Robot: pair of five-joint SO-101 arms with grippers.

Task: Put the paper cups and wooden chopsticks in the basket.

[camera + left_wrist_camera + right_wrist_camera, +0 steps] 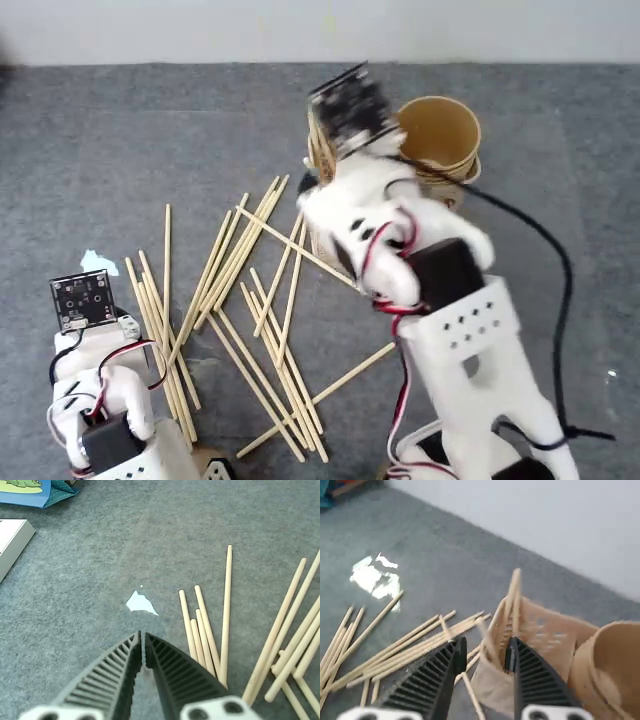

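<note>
A grey, carpet-like worktop (120,140) runs back to a plain white wall (200,30). Loose chopsticks (250,300) lie fanned and crossed over its middle, so most of the task looks undone.

The right arm is stretched to the far side, where the right hand (486,642) hangs just above the near rim of the tan perforated basket (545,630). Its jaws stand apart. A single chopstick (484,637) shows in the gap, slanted and clamped by neither jaw, which suggests a drop into the basket. Upright chopsticks (512,600) lean against the basket's wall, propped up because they are longer than it is deep. The paper cups (440,135), nested in a stack with mouths up, sit at the basket's far end; I cannot tell if they are inside it or just against it.

The left hand (143,642) is low over the near corner, jaws closed tip to tip on nothing, beside a pale scrap (140,602) and some loose chopsticks. It is probably parked there clear of the right arm.
</note>
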